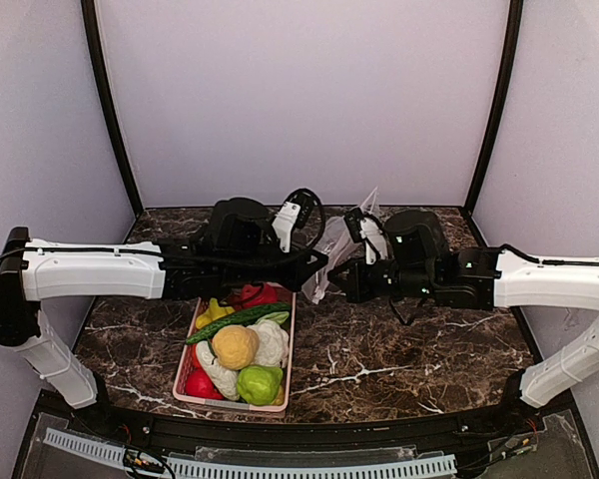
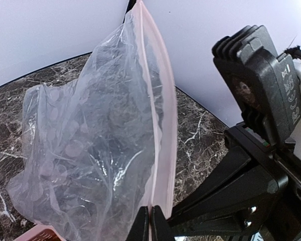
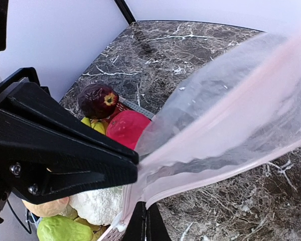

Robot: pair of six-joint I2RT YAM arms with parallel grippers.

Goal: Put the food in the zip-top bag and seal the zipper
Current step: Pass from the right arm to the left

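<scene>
Bag (image 1: 337, 239) aloft, zipper (image 2: 158, 125) running up toward back wall (image 1: 299, 100); left hand (image 2: 150, 223), right hand (image 3: 144, 223) both pinching it.

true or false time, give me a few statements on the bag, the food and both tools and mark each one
1. The left tool is shut on the zipper of the zip-top bag. True.
2. The cauliflower is already inside the bag. False: it lies in the pink basket.
3. The right tool is open over the basket. False: it is shut on the bag's edge.
4. The cucumber lies in the basket. True.
5. The bag lies flat and untouched. False: it stands up, pinched by both tools.
</scene>
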